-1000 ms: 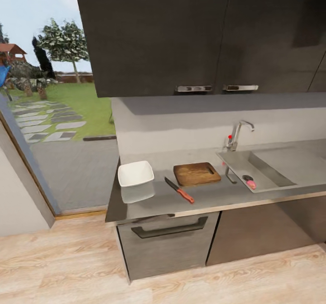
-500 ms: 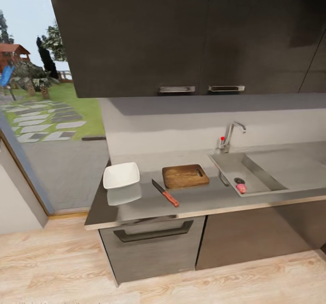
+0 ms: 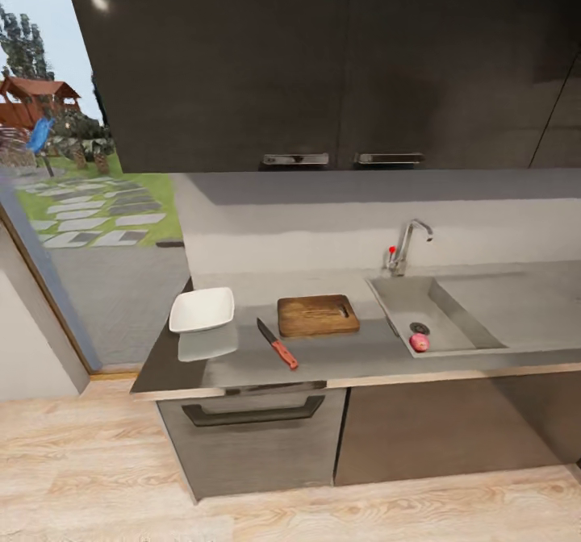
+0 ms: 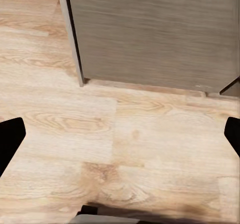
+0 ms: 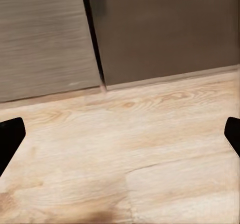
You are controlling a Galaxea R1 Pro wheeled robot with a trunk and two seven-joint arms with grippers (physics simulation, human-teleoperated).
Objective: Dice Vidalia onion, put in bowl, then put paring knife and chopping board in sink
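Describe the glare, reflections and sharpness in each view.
Head view: glossy countertop mirrors the bowl; bright light spots glint on the dark upper cabinets; the render is slightly soft. Both wrist views: evenly lit wood floor, no glare, with dark sharp-edged fingertips at the edges.

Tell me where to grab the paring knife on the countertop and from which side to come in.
Grip the paring knife by its red-orange handle, the end nearer the countertop's front edge. It lies flat, dark blade pointing back toward the wall, so probably come from above with the gripper fingers straddling the handle across its width, clear of the chopping board beside it.
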